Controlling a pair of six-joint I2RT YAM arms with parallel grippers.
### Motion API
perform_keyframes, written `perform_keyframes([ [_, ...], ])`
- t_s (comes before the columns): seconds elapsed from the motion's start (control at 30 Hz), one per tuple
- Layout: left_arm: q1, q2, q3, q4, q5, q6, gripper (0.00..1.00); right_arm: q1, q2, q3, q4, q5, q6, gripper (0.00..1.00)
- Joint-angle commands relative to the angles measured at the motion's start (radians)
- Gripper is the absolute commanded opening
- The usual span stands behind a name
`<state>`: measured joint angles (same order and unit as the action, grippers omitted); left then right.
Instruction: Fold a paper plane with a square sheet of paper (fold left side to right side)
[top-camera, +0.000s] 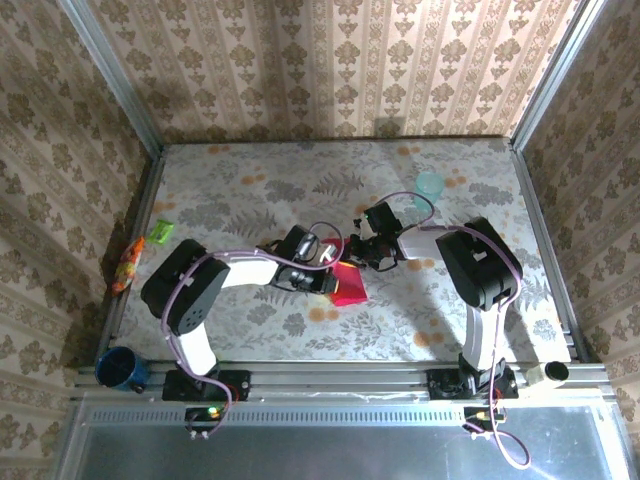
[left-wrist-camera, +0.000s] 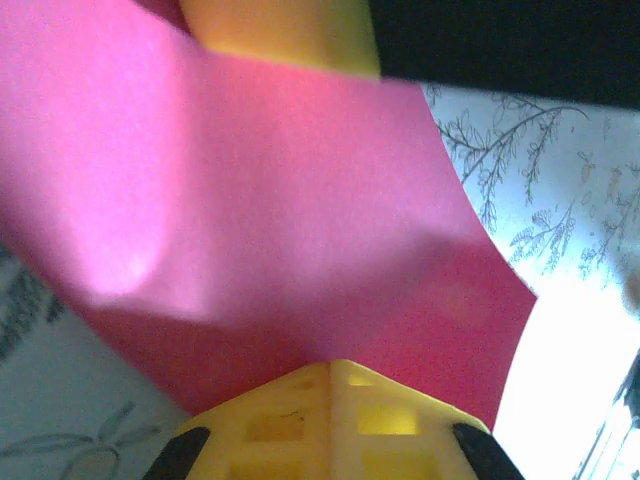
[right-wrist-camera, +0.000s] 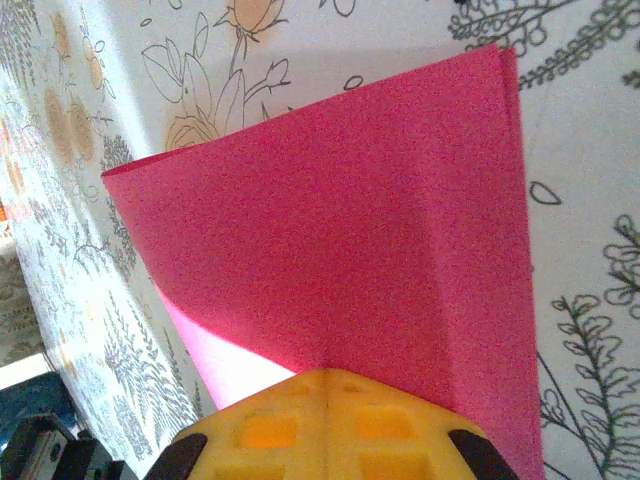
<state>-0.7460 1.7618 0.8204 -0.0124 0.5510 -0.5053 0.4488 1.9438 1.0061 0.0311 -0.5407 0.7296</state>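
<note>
The square sheet of paper (top-camera: 348, 285), at mid-worktop (top-camera: 250, 190), is pressed down by the left claw (top-camera: 326, 268) and the right claw (top-camera: 367, 256) (both clenched), and may slide if pulled.

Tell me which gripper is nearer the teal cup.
Right. The right gripper, shut and resting on the square sheet of paper, is left of the teal cup and closer to the bases. The left gripper presses on the same sheet further left, farther away.

Magenta paper (right-wrist-camera: 380, 230) — floral-print table (top-camera: 250, 190)
</note>
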Motion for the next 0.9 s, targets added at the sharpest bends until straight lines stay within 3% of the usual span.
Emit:
perform_keyframes([
  [0.0, -0.041, -0.008, -0.077, -0.135, 0.039, -0.048, 0.0, -0.037, 0.058, -0.044, -0.143, 0.159, -0.018, 0.0],
  [0.63, -0.128, -0.138, -0.245, -0.079, 0.043, -0.162, 0.0, -0.042, 0.06, -0.06, -0.094, 0.123, -0.015, 0.0],
  [0.73, -0.093, -0.187, -0.229, -0.08, 0.051, -0.161, 0.0, -0.042, 0.051, -0.074, -0.045, 0.092, -0.015, 0.0],
  [0.87, 0.018, -0.267, -0.173, -0.109, 0.067, -0.127, 0.0, -0.036, 0.029, -0.084, -0.008, 0.063, -0.018, 0.0],
])
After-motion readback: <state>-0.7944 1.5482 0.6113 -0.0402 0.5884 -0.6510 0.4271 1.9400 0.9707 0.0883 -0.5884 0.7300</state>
